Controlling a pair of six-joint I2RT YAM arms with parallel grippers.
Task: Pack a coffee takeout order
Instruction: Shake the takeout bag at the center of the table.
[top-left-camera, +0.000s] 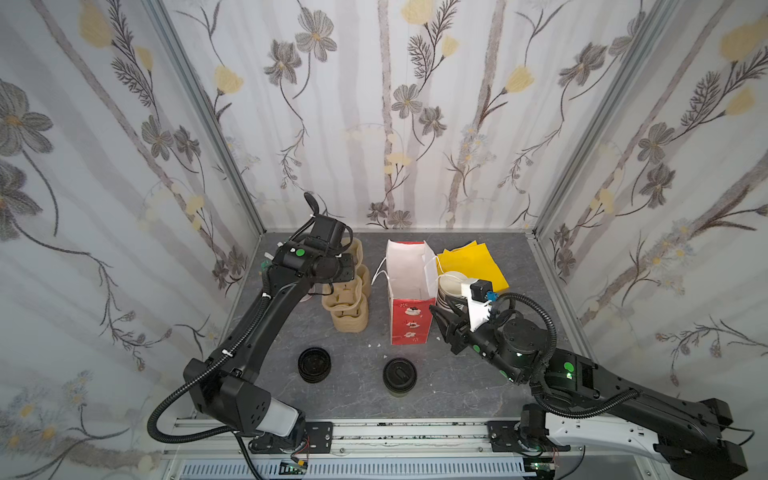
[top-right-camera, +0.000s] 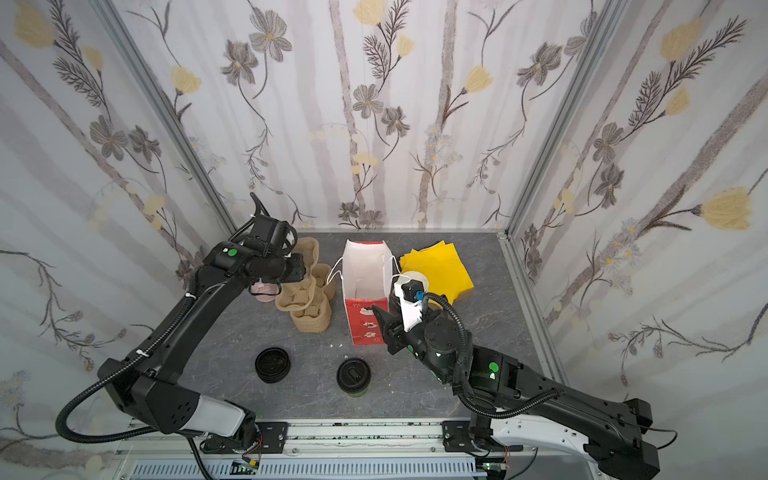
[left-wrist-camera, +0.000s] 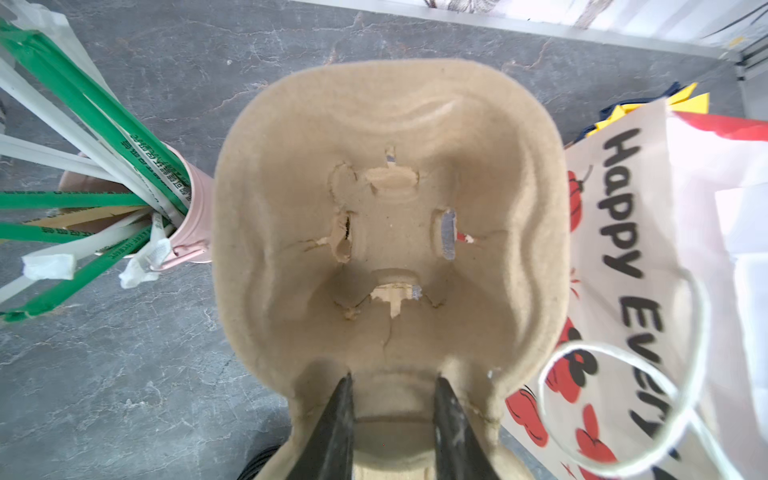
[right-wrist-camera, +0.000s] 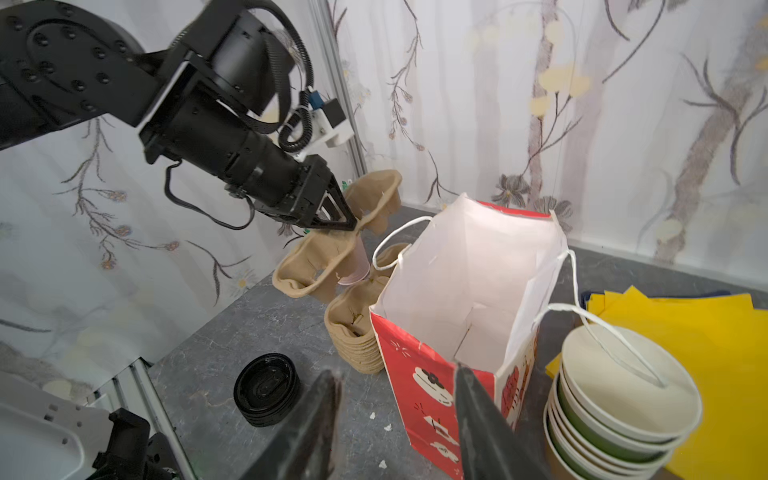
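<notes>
Grey marbled tabletop (top-left-camera: 353, 399) w/ floral-papered walls (top-left-camera: 395, 104)

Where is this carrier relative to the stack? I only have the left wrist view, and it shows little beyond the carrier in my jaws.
Observer: The right wrist view shows the left gripper holding the carrier tilted in the air, above the carrier stack and apparently clear of it.
Operator: Is the bag ready for it?
Observer: The red bag stands upright with its mouth open, and nothing is visible inside.
Operator: And the right arm?
Observer: The right gripper hovers by the bag's near corner on the robot's right, jaws open and empty.
</notes>
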